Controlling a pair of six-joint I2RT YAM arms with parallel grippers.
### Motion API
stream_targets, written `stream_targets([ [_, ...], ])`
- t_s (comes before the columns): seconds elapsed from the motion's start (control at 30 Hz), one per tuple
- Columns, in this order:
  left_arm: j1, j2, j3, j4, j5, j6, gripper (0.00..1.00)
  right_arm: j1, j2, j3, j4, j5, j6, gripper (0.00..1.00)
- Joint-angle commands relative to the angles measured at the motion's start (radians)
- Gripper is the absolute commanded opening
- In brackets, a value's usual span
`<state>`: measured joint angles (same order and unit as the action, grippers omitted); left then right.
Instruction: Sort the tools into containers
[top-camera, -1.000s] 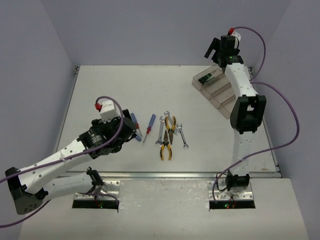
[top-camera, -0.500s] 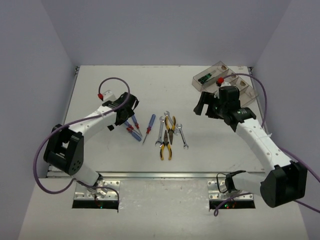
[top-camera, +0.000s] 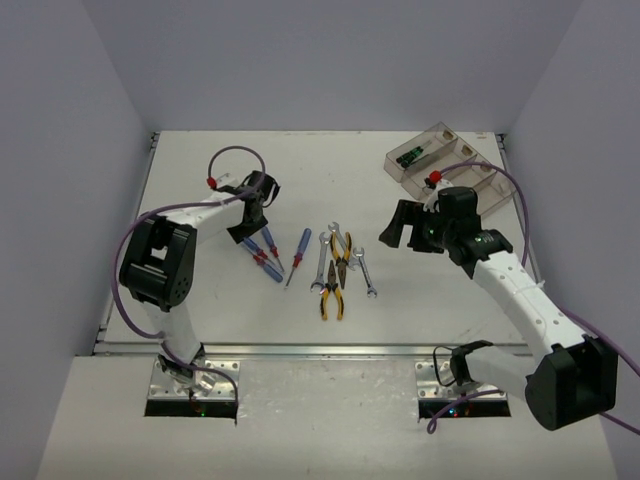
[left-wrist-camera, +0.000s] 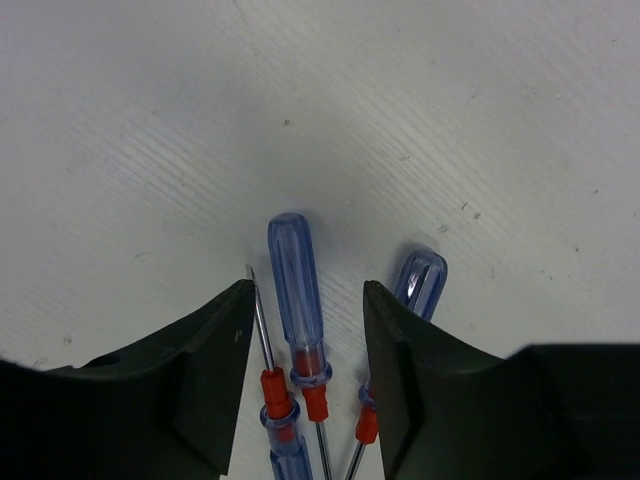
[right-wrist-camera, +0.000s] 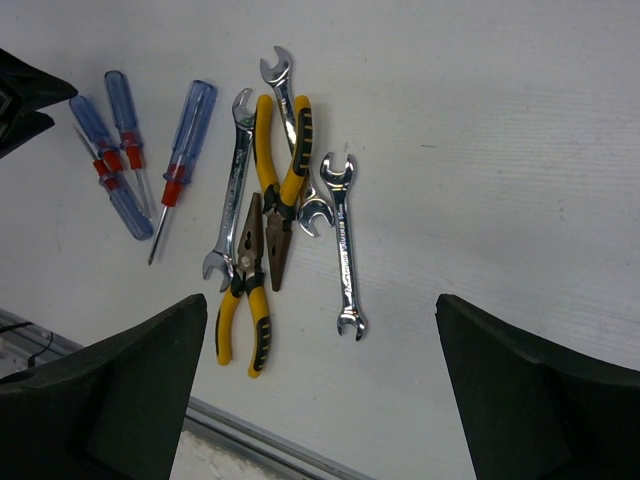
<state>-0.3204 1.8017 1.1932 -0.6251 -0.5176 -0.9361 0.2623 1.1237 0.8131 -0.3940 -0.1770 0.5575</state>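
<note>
Four blue-and-red screwdrivers (top-camera: 268, 250) lie left of centre on the table. My left gripper (left-wrist-camera: 305, 300) is down over them and open, its jaws half narrowed. They straddle one screwdriver's handle (left-wrist-camera: 292, 290) and a neighbour's thin shaft (left-wrist-camera: 260, 325), and a gap shows beside the handle. Another blue handle (left-wrist-camera: 420, 280) lies outside the right finger. Two yellow-and-black pliers (right-wrist-camera: 262, 215) and three silver wrenches (right-wrist-camera: 342, 245) lie in a cluster at mid-table. My right gripper (right-wrist-camera: 320, 300) hangs wide open and empty above them. The clear containers (top-camera: 445, 160) stand at the back right.
The nearest bin to the left holds a green-and-black tool (top-camera: 410, 157). The table's metal front edge (right-wrist-camera: 260, 440) runs just below the pliers. My left gripper (right-wrist-camera: 25, 100) shows at the top left of the right wrist view.
My left arm has swung round behind the screwdrivers and its jaws have narrowed around one. My right arm has come from the bins down toward the pliers and wrenches, still open.
</note>
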Motion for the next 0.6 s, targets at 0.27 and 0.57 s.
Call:
stream_targets([
  [0.27,0.036,0.074,0.021,0.055,0.036,0.022,0.41,0.0,-0.007,-0.006,0.06,-0.045,0.002,0.95],
  [0.57,0.046,0.128,0.023,0.096,0.071,0.037,0.31,0.0,-0.002,-0.015,0.078,-0.059,0.007,0.95],
])
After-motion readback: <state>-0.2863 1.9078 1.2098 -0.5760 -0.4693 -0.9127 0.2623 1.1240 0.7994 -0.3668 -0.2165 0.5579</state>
